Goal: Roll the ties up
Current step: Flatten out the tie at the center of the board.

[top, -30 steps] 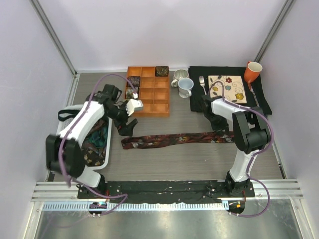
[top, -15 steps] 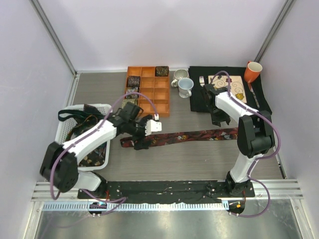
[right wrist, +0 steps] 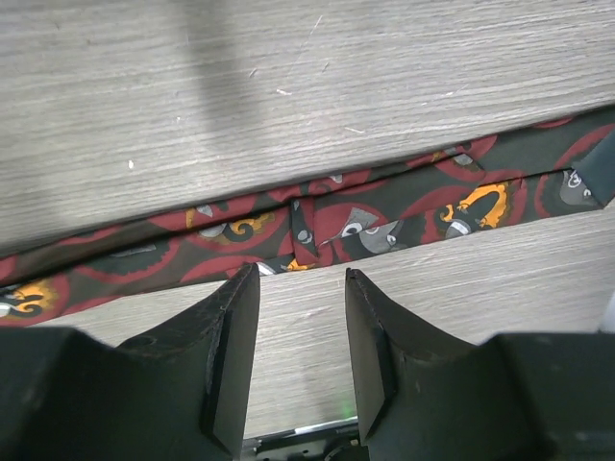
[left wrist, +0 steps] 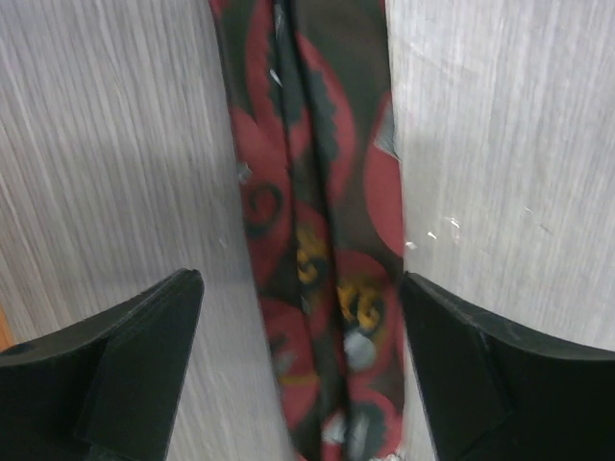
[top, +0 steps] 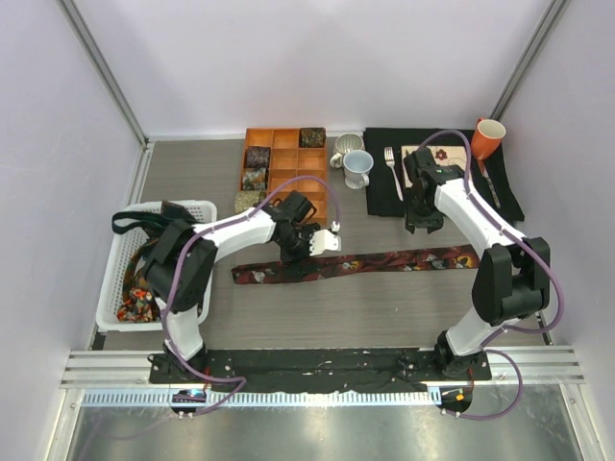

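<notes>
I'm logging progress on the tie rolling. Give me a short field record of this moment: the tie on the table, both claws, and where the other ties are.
Table tie: maroon tie, stretched flat, unrolled
Left claw: open, straddling the tie
Right claw: open, empty, beside the tie
Rolled ties: in the orange tray
Loose ties: in the white basket

From above, the left arm (top: 240, 229) covers part of the basket (top: 113, 264) and a short stretch of the tie (top: 384, 261). The rolls (top: 257, 156) in the tray (top: 307, 182) are too small to read their prints. At the left wrist the tie (left wrist: 317, 240) is blurred and leaves top and bottom edges; at the right wrist it runs off both sides.
</notes>
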`<state>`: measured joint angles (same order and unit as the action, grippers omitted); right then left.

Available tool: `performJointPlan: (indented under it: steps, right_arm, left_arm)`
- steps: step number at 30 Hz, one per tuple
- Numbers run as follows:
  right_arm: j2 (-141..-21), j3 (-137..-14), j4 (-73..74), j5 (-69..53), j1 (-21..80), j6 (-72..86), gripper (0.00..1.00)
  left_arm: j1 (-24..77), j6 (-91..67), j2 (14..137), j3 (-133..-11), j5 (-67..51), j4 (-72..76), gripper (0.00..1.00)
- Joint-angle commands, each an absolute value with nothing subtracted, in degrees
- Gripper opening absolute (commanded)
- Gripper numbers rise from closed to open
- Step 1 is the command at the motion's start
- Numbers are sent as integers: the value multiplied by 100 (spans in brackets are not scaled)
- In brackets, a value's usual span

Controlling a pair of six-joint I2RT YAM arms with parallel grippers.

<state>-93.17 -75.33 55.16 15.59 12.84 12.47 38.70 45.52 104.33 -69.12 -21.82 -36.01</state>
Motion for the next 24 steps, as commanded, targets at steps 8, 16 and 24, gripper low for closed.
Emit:
performJointPlan:
  steps: [8,16,24]
  right_arm:
    - [-8912,-7392,5326,1020,861,1090,45]
    - [-8938,-7277,5212,695,817,1046,43]
    - [-8921,-7365,5124,546,817,1037,43]
  left_arm:
    - [3902,5150,11285,-8095,-2864,-5122,46]
    - [3841,5098,11303,-8305,-3137,-5589,20]
    - [3841,4194,10758,-8235,-3023,-4746,79]
